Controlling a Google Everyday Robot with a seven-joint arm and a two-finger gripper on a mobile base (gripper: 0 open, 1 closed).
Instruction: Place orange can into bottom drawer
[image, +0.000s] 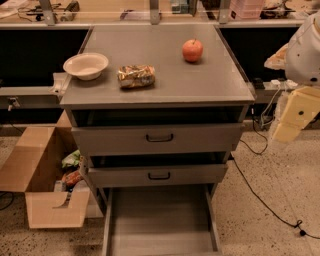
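Note:
The orange can (136, 76) lies on its side on the grey cabinet top, left of centre, crinkly and mottled gold-brown. The bottom drawer (161, 220) is pulled fully out below the two upper drawers, its flat grey floor bare. My arm comes in at the right edge, and the gripper (295, 116) shows as a cream-coloured end hanging beside the cabinet's right side at upper-drawer height, well away from the can and holding nothing that I can see.
A round orange-red apple (192, 50) sits at the back right of the cabinet top, a white bowl (86, 65) at the left. An open cardboard box (37, 175) stands on the floor at left. A black cable (260, 197) runs across the floor at right.

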